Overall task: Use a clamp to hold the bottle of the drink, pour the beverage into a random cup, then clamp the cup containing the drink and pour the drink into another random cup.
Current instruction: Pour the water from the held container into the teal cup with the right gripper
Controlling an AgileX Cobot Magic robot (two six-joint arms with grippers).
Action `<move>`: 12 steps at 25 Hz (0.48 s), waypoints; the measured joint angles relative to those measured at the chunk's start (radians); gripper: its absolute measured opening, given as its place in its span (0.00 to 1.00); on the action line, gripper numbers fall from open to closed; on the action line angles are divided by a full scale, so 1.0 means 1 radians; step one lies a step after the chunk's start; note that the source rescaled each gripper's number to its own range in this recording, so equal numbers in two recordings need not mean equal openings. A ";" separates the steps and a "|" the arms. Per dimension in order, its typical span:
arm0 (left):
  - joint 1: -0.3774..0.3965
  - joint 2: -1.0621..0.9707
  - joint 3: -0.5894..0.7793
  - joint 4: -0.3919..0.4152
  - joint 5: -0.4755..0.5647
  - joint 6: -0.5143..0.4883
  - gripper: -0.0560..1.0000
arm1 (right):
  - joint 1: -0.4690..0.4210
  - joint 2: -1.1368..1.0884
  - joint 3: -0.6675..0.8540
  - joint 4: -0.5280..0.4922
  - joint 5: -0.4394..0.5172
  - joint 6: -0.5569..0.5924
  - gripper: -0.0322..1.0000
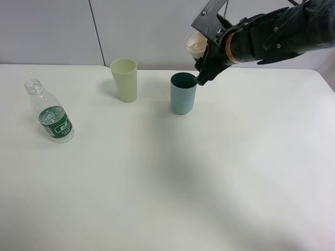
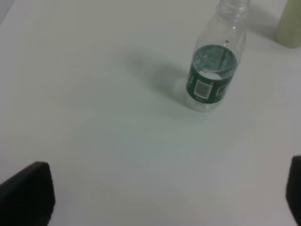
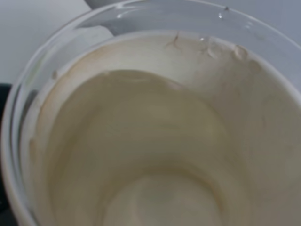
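Observation:
My right gripper [image 1: 202, 61] is shut on a cream cup [image 1: 196, 44] and holds it tilted on its side, mouth toward the camera, just above and behind the rim of the teal cup [image 1: 183, 94]. The right wrist view looks straight into the cream cup [image 3: 155, 141]; droplets cling to its inner wall near the rim. The clear bottle [image 1: 49, 112] with a green label stands uncapped at the far left. It also shows in the left wrist view [image 2: 214, 70]. My left gripper [image 2: 160, 197] is open and empty, well short of the bottle.
A pale green cup [image 1: 124, 78] stands upright left of the teal cup, and its edge shows in the left wrist view [image 2: 290, 23]. The white table [image 1: 167, 188] runs to a grey wall behind the cups.

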 joint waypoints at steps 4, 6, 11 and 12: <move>0.000 0.000 0.000 0.000 0.000 0.000 1.00 | 0.015 0.012 -0.005 0.000 0.031 -0.054 0.03; 0.000 0.000 0.000 0.000 0.000 0.001 1.00 | 0.022 0.014 -0.010 0.000 0.038 -0.076 0.03; 0.000 0.000 0.000 0.000 0.000 0.001 1.00 | 0.033 0.014 -0.019 0.000 0.049 -0.117 0.03; 0.000 0.000 0.000 0.000 0.000 0.001 1.00 | 0.033 0.014 -0.019 0.000 0.054 -0.130 0.03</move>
